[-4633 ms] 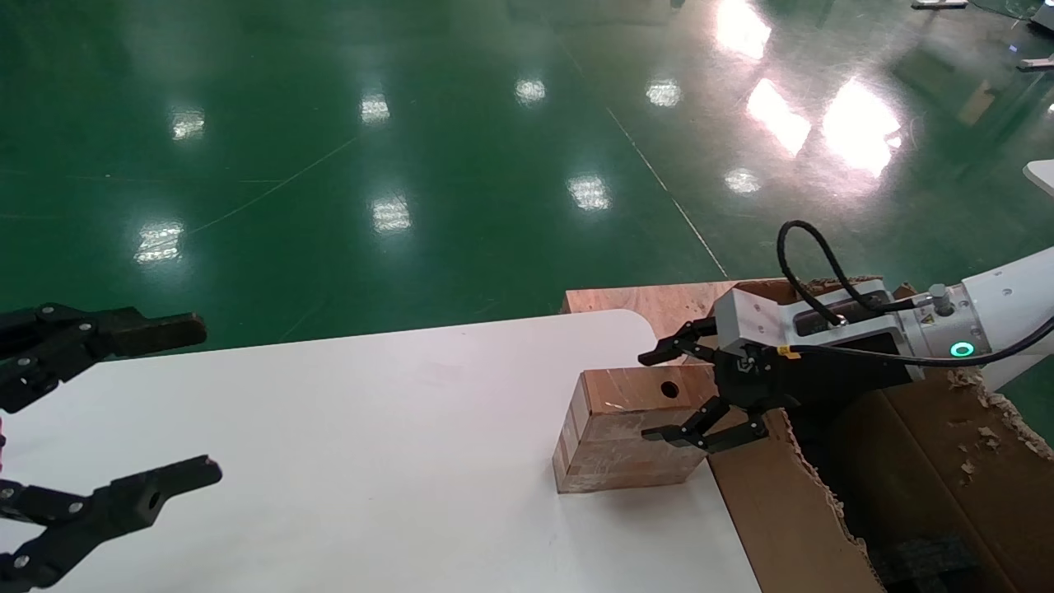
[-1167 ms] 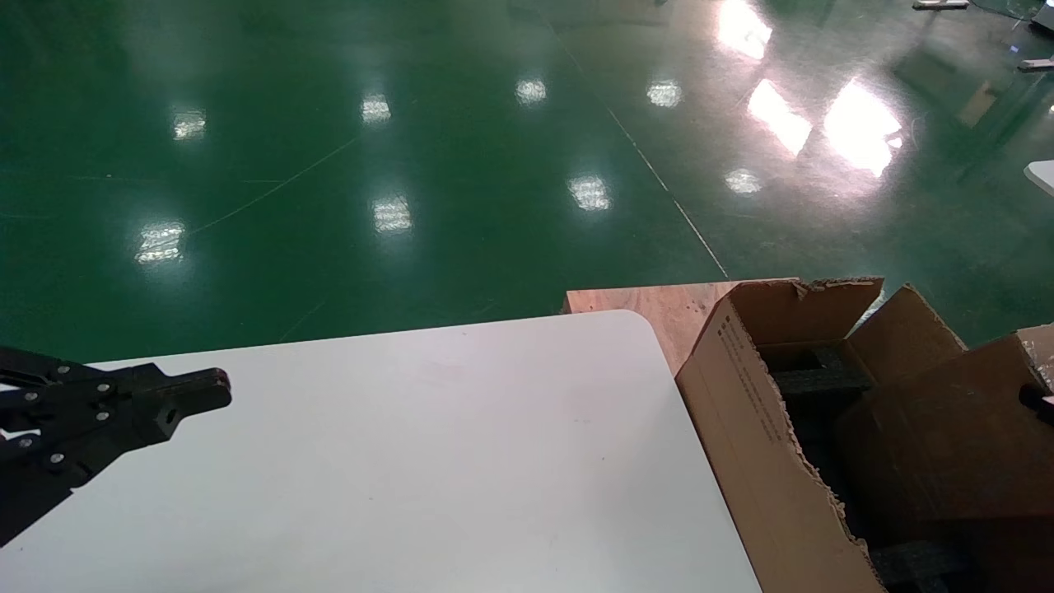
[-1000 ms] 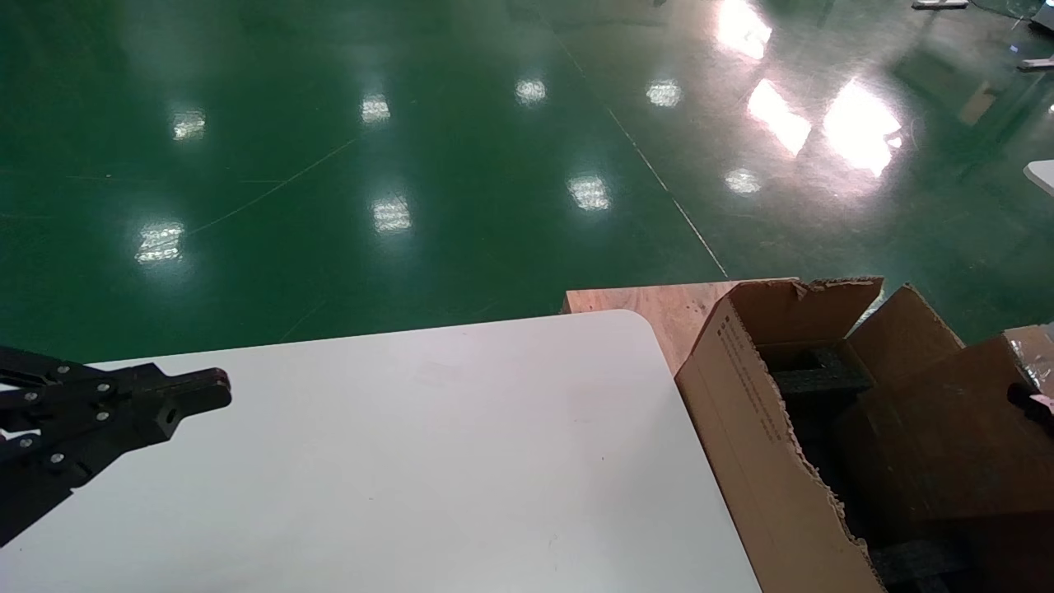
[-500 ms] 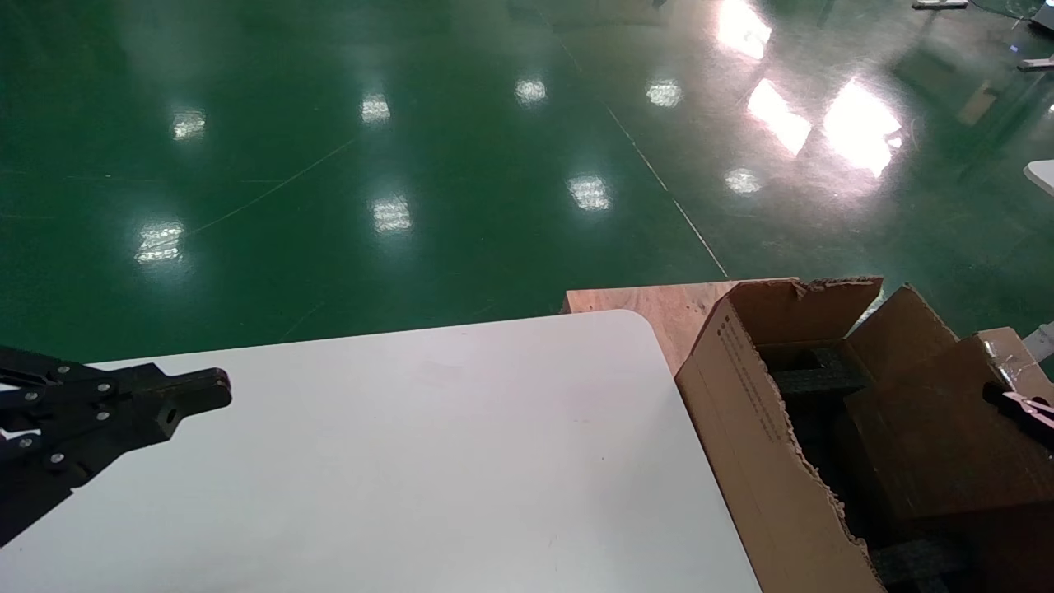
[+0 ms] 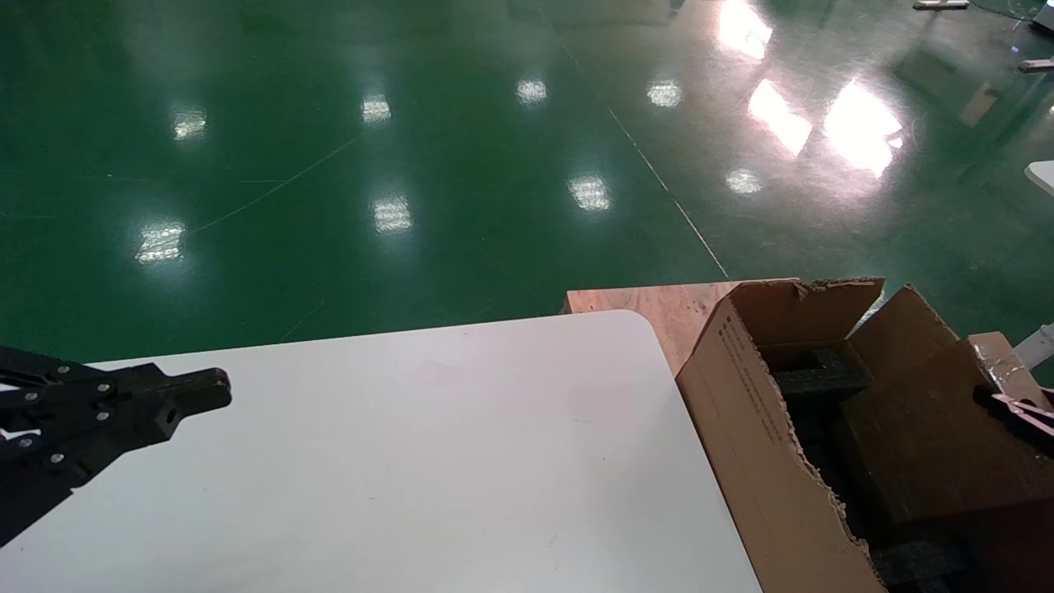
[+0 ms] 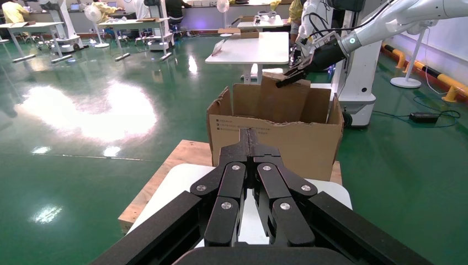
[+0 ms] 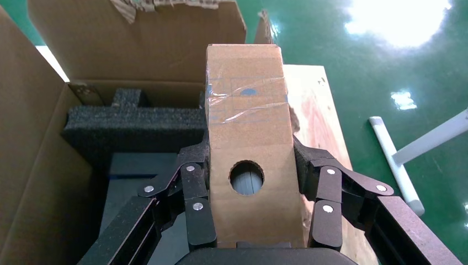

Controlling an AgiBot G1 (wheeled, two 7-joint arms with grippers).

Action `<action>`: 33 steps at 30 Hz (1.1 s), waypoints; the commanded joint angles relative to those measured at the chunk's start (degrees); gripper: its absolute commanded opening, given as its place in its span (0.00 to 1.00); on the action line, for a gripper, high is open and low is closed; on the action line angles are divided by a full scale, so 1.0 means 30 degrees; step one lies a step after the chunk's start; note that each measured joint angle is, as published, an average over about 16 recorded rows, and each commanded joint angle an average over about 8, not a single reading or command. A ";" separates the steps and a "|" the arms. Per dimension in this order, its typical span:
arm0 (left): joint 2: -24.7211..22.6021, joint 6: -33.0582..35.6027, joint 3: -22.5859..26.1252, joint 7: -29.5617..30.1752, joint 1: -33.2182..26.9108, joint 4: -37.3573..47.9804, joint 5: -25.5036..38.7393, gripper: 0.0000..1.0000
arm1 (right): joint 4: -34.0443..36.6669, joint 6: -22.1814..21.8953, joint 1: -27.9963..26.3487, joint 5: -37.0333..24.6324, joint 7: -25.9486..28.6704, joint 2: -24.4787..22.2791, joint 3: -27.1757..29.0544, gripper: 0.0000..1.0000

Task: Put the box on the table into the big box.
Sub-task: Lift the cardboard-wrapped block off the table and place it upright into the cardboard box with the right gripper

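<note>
brown box (image 7: 248, 138) (taped, holed), gripper-held (image 7: 251, 207)

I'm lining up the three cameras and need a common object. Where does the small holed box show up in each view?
Head view: the box is at the far right, over the big box, held by the right gripper.
Left wrist view: the box stands above the carton's far rim, beyond the shut left gripper.
Right wrist view: the box fills the centre, clamped between the fingers.
Shared landmark: the big box.
</note>
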State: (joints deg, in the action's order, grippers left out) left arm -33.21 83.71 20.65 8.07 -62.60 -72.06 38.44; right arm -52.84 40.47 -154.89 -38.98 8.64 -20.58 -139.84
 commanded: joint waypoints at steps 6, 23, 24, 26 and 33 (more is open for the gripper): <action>0.0000 0.0000 0.0001 0.0000 0.0000 0.0000 -0.0001 0.00 | 0.0635 0.0122 -0.1228 0.0059 -0.0145 0.0324 -0.1644 0.00; 0.0001 -0.0001 0.0003 -0.0002 -0.0001 0.0000 -0.0002 0.00 | 0.1015 -0.0746 -0.3213 0.0837 -0.0064 0.0661 -0.5945 0.00; 0.0001 -0.0001 0.0004 -0.0002 -0.0001 0.0000 -0.0002 0.00 | 0.0968 -0.0829 -0.3227 0.0908 -0.0062 0.0697 -0.6102 0.00; 0.0001 -0.0002 0.0004 -0.0002 -0.0001 0.0000 -0.0003 0.00 | 0.0854 -0.1003 -0.3239 0.1038 -0.0049 0.0795 -0.6405 0.00; 0.0002 -0.0002 0.0005 -0.0002 -0.0001 0.0000 -0.0003 0.01 | 0.0478 -0.1569 -0.3184 0.1357 0.0022 0.1192 -0.7121 0.00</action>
State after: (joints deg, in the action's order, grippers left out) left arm -33.21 83.70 20.67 8.06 -62.60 -72.06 38.43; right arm -51.33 35.89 -164.40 -35.06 8.67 -17.02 -161.02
